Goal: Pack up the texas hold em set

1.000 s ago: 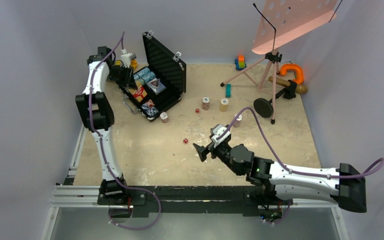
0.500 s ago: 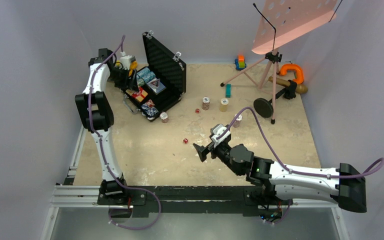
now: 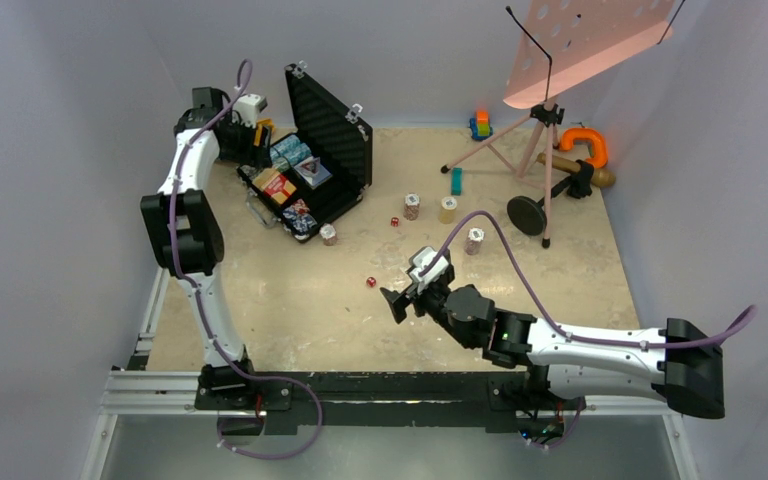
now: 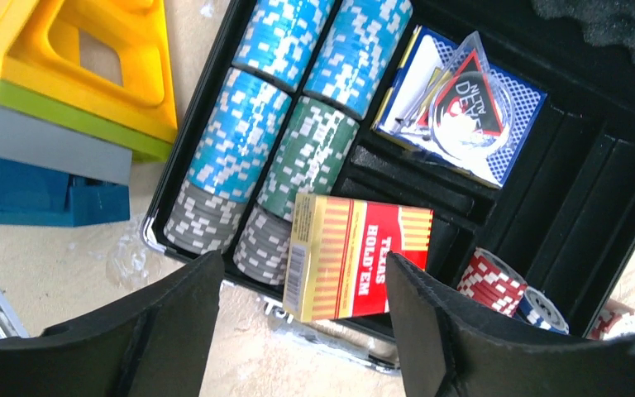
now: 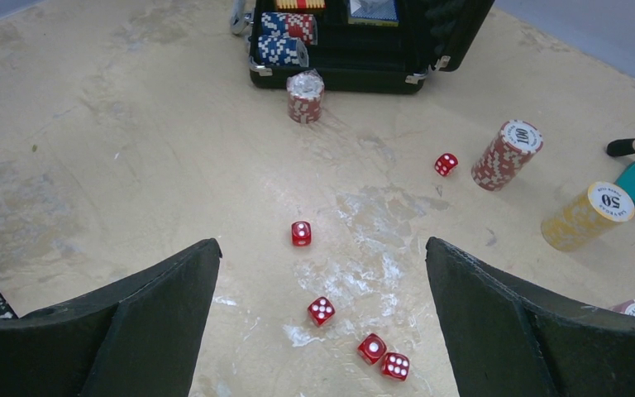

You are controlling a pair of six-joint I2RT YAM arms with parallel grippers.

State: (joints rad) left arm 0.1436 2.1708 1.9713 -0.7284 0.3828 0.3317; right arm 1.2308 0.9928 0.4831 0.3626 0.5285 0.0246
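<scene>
The black case (image 3: 338,128) of the texas hold em set stands open at the far left, its lid upright. Rows of blue, green and grey chips (image 4: 240,141) fill part of its tray (image 4: 579,190). The orange-red card box (image 4: 355,256) lies tilted over the tray's near edge. My left gripper (image 4: 302,265) hovers open just above and behind that box, touching nothing. My right gripper (image 5: 322,244) is open low over the table, with several red dice (image 5: 322,310) between and ahead of its fingers. Loose chip stacks (image 5: 508,155) stand on the table, one (image 5: 304,95) against the case.
A yellow, green and blue toy block pile (image 4: 74,74) sits just left of the case. A pink music stand (image 3: 580,40) on a tripod, an orange clamp (image 3: 585,145), a teal block (image 3: 456,180) and a black disc (image 3: 527,215) occupy the far right.
My left gripper has opened, let go of the card box in the case and drawn back toward the far left. The right arm has shifted slightly left and forward.
</scene>
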